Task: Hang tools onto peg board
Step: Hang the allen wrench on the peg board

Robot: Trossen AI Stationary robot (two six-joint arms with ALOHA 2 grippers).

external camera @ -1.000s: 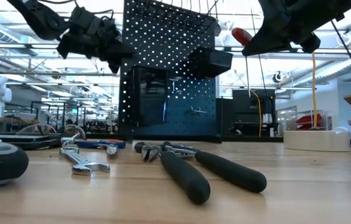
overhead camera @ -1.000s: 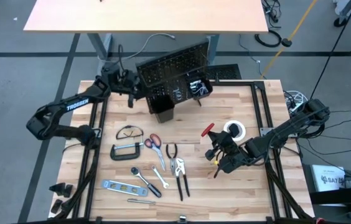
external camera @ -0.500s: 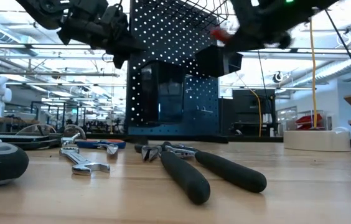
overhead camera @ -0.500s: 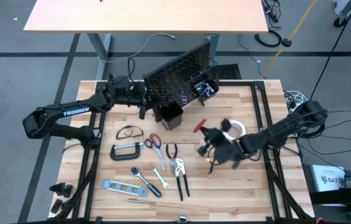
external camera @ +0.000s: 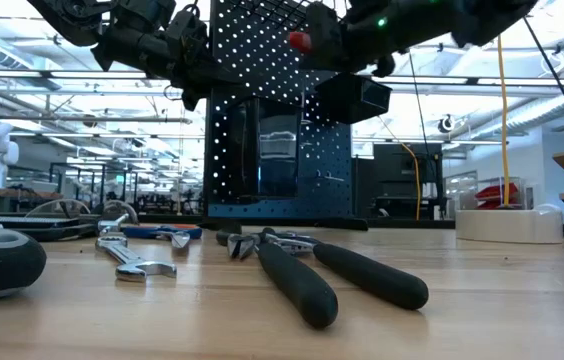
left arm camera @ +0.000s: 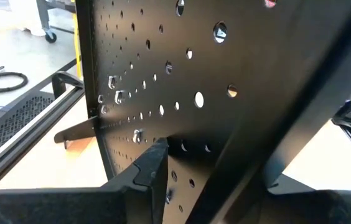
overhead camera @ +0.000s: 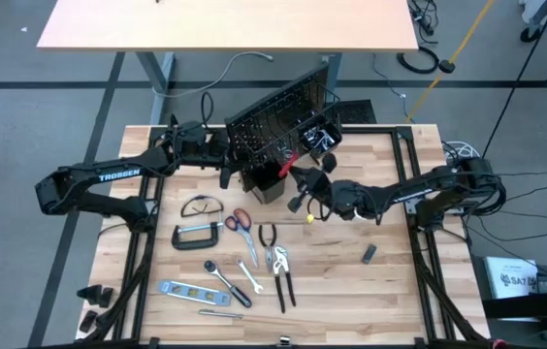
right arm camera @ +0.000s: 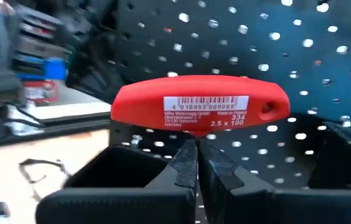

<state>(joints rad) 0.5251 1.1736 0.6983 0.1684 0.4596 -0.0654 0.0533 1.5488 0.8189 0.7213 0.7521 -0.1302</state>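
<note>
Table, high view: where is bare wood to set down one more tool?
Free: front right, between the pliers and the table's right rail, apart from one small dark piece. Crowded: front left, around the C-clamp, scissors and level, and near the peg board, gripped by the left gripper, where the right gripper holds a red-handled tool.

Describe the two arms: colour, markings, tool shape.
Both arms are dark, slim, jointed links. The left arm carries white TROSSEN lettering; the right arm shows none here. Each tool has two flat black fingers. A green light glows on the right one in the low view.
</note>
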